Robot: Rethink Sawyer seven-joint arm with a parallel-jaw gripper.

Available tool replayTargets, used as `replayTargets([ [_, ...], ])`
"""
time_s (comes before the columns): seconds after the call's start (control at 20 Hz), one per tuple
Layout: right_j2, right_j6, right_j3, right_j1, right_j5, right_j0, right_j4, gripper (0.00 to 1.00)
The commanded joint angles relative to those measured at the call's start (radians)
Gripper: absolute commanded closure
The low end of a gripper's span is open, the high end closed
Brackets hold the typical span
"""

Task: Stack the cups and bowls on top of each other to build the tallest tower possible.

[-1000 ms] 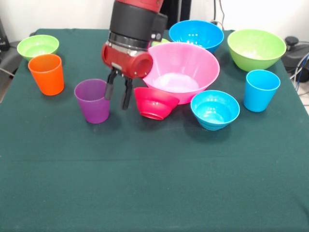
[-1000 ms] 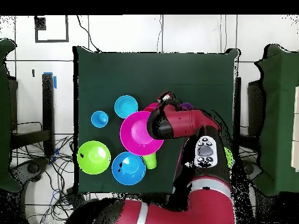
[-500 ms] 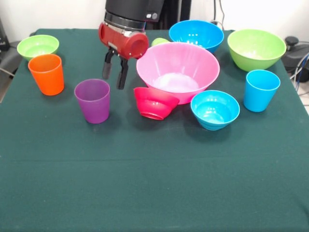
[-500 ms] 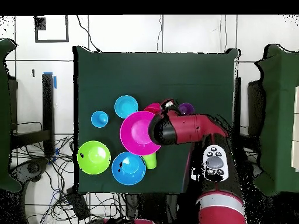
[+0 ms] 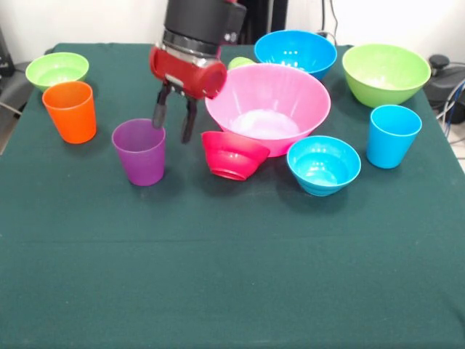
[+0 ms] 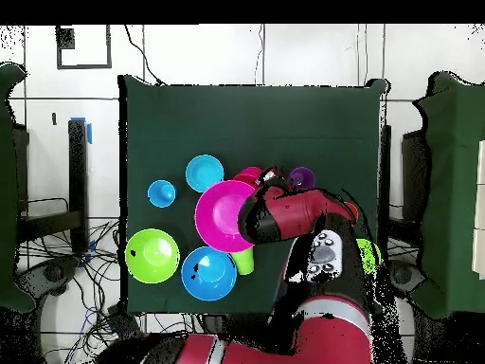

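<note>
Across the dark green tablecloth [image 5: 232,276] the pieces stand scattered and nothing is stacked yet. The large pink bowl [image 5: 270,102] sits upright near the middle, with a small red bowl [image 5: 234,154] tipped on its side against its front wall and a small light blue bowl [image 5: 324,163] just beside that. Behind the pink bowl are a medium blue bowl [image 5: 295,51] and, off to one side, a medium green bowl [image 5: 386,73]; a light blue cup [image 5: 392,135] stands in front of the green one. A sliver of light green cup [image 5: 241,63] peeks out behind the pink rim. On the other side an orange cup [image 5: 70,110] stands upright with a small green bowl [image 5: 57,70] behind it. The purple cup [image 5: 139,151] is upright between the orange cup and the red bowl. No lettering can be read anywhere. The red and black arm [image 5: 195,43] comes down steeply beside the pink bowl, and its gripper [image 5: 173,122] hangs just above and behind the purple cup's rim, fingers parted and holding nothing, one fingertip over the cup's rim, the other toward the red bowl. From overhead the arm [image 6: 294,213] covers the gripper, and the purple cup [image 6: 302,176] shows just past it.
</note>
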Motion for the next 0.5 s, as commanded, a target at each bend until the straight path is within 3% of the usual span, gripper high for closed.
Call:
replayTargets([
  [0.05,-0.030,-0.027,-0.097,0.201,-0.178,0.076,-0.075,0.00],
  [0.5,-0.055,-0.056,-0.099,0.221,-0.231,0.075,-0.053,0.00],
])
